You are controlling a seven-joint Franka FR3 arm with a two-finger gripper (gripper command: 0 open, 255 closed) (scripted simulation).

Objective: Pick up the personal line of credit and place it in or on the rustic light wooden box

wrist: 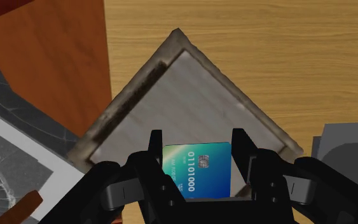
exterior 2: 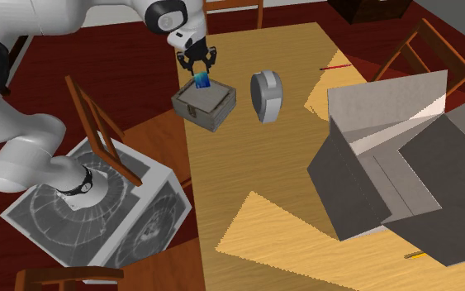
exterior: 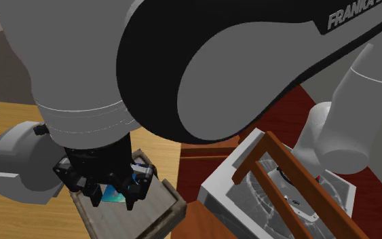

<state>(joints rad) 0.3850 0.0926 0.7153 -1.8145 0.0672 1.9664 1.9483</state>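
The gripper pinches the blue-green credit card flat between its fingers, directly above the grey wooden box on the table. To finish well, I would lower straight into the box's middle, away from the rim, and only then spread the fingers.

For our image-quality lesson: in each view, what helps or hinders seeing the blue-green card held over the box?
Shoulder view: the white-and-black arm looms close and dim above the black gripper, leaving a sliver of blue-green card. Second exterior view: even light, pale wedge patches on the wooden table. Wrist view: card digits readable above the pale grey wooden box.
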